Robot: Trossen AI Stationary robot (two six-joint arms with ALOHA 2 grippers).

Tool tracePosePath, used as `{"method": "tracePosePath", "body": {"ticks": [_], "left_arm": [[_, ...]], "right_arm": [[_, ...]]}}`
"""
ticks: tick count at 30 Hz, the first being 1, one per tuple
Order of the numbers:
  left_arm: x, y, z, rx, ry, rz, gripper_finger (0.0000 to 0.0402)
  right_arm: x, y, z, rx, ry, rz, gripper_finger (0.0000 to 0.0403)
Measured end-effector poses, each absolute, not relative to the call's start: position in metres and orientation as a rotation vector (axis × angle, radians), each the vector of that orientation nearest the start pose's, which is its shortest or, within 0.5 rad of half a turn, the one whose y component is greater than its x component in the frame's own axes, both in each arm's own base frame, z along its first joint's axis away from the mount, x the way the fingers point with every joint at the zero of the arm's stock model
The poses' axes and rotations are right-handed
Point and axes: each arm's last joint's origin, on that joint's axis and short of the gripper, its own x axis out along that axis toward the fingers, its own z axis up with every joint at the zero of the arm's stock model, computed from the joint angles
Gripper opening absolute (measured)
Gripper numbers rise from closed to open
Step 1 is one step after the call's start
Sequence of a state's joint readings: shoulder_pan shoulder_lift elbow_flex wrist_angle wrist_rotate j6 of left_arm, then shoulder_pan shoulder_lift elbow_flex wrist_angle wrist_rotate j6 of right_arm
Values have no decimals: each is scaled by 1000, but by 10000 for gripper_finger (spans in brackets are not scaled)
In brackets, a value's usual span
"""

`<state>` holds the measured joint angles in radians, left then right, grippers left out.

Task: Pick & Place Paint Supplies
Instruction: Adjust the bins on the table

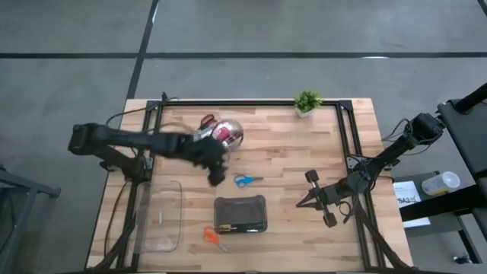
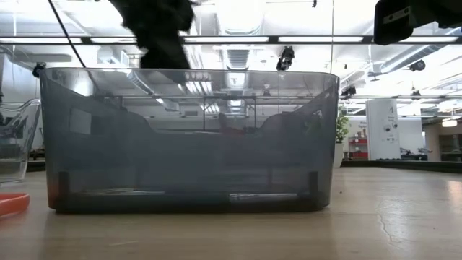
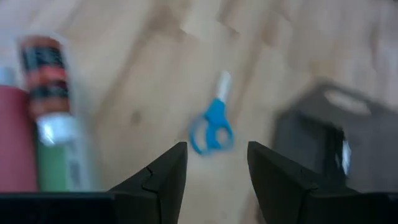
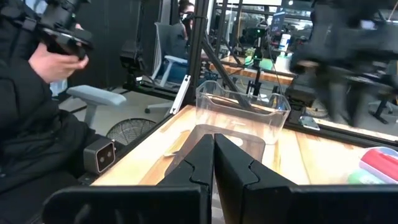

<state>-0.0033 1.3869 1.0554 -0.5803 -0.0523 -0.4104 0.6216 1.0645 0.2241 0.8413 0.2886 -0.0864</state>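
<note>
— High view: straight down over the whole table (image 1: 289, 144). Low?
— Level at tabletop, hard against the dark grey case (image 2: 188, 141).
— Wrists?
— Looking forward past own fingers; both catch that case.

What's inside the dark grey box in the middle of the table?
Inside the dark grey case, something thin lies along the bottom, maybe brushes, too small to tell. The low view only shows its tinted wall, nothing clear behind it.

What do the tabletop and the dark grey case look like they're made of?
Tabletop: apparently wood, pale butcher-block planks with visible grain and seams, matte. Dark grey case: probably plastic, smoky and translucent, since the low view shows the room through its walls, with a slightly glossy rim.
</note>
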Motion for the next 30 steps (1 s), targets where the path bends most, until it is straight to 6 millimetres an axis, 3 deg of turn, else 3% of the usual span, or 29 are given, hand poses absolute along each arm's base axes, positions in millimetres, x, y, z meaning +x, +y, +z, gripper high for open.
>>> {"method": "tracePosePath", "body": {"ticks": [8,16,23,30], "left_arm": [[252,-84,256,-207,914,208,177],[244,-152,231,-123,977,134,177],[261,-190,201,-11,1107,101,177],[273,-217,208,59,1211,81,177]], "right_arm": [[164,107,192,-85,-15,333,8],[164,107,192,-85,-16,332,8],[164,107,192,-85,-15,332,8],[164,107,192,-85,-15,331,8]]}}
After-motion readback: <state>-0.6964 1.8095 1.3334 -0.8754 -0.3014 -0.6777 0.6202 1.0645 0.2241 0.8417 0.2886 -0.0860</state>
